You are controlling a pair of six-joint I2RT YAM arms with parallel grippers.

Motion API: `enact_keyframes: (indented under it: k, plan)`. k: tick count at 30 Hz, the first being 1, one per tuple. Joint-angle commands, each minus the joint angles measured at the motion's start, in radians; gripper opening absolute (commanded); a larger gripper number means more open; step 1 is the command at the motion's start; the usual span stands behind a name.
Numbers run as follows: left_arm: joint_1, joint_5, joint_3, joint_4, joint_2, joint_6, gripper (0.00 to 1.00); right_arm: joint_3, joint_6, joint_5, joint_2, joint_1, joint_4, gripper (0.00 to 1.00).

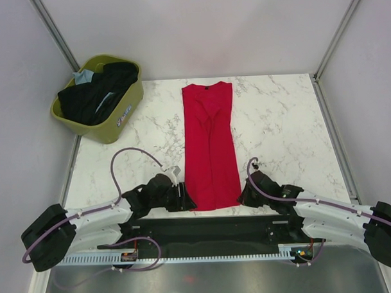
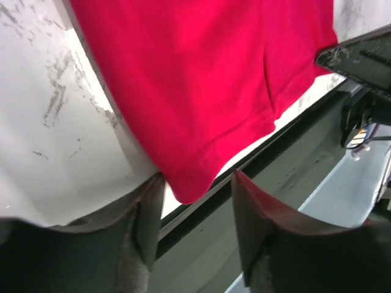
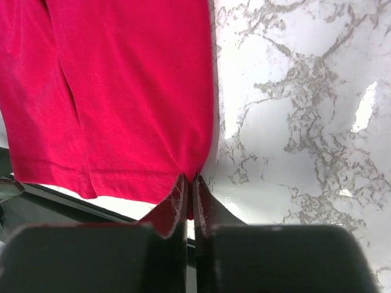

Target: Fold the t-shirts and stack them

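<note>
Basket (image 1: pixel 129 111), olive green, at 10 o'clock on the table (image 1: pixel 284 124): holds the shirts not yet folded, parked well apart from the working area. Inside, black cloth (image 1: pixel 98 93) heaped, and a light-blue piece (image 1: pixel 84 76) at the far rim.

Left gripper (image 2: pixel 197 180), 7 o'clock: jaws spread moderately wide, and the shirt's near-left hem corner lies between them. Not pinched yet, as far as the wrist view shows.

Red t-shirt (image 1: pixel 209 139), centre: flat on the marble as a long narrow strip, collar at 12 o'clock, hem at 6 o'clock by the table's near edge. Sides look already folded in lengthwise. The hem sits near the arms, presumably so both can reach it.

Right gripper (image 3: pixel 190 184), 5 o'clock: jaws nearly closed, nipping the near-right hem corner.

Judgement: both corners are being taken so the hem can be carried toward the collar for the cross fold.

Count: red shirts 1; baskets 1; light-blue pieces 1; black shirts, number cannot be told from the heap; grippers 2.
</note>
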Motion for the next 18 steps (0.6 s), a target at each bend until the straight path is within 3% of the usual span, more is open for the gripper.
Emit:
enact_keyframes:
  k: [1,4,9,18]
  plan:
    - [-0.037,-0.026,-0.046,-0.043,0.045,-0.028,0.54,-0.032,0.000,0.009,-0.002,0.010,-0.040,0.03]
    - [-0.046,-0.023,-0.055,0.010,0.095,-0.028,0.26,-0.037,0.006,0.006,-0.010,0.011,-0.040,0.00]
    - [-0.077,-0.046,-0.035,0.027,0.131,-0.026,0.03,-0.026,-0.002,0.010,-0.005,0.017,-0.070,0.00]
    - [-0.155,-0.057,-0.044,-0.022,0.023,-0.121,0.02,0.020,0.024,0.010,-0.112,0.054,-0.211,0.00]
